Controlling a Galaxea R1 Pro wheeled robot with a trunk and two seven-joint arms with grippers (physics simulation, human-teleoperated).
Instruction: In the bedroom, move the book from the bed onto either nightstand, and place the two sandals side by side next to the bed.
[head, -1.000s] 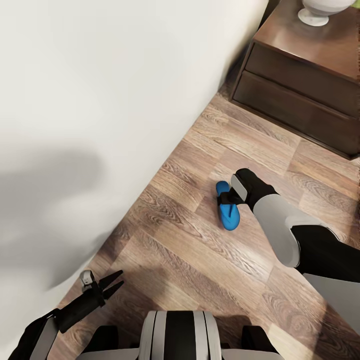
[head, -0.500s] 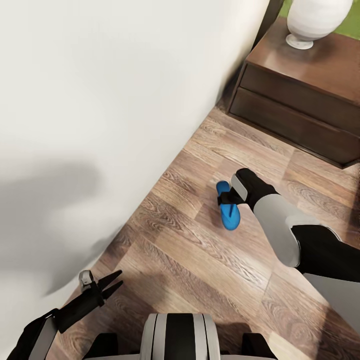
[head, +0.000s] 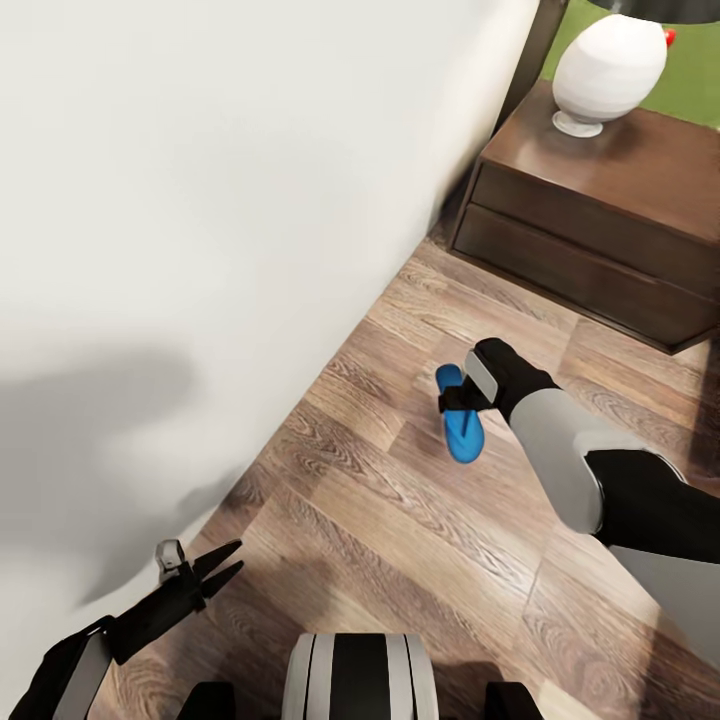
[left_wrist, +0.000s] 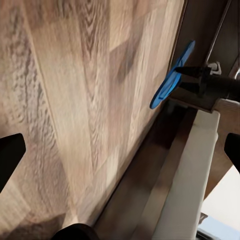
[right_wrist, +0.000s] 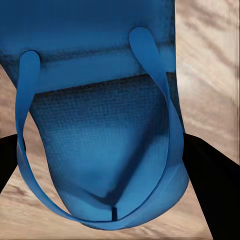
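1. Bed (head: 200, 200): pale mattress side running diagonally across the head view; dark frame edge along the floor in the left wrist view.
2. Floor (head: 380, 520): wood planks between bed and nightstand.
3. Nightstand (head: 600, 240): dark, two drawers, just beyond the bed's head end; white lamp base (head: 608, 72) on top.
4. Right arm: extended forward and down over the floor, wrist bent toward the bed. Right gripper (head: 455, 400) clamped across one sandal (head: 460, 425), fingers dark at either side of the sole in the right wrist view; sandal near the bed, seemingly lifted off the planks in the left wrist view, tilted.
5. Left arm: tucked low beside the base. Left gripper (head: 222, 568) spread apart, holding nothing, pointing along the bed's foot.
6. Step in hand, by judgement: carrying the first sandal to a spot beside the bed.
7. Next move, by judgement: lower sole flat onto planks parallel to the bed, let go, leave room alongside for the partner.
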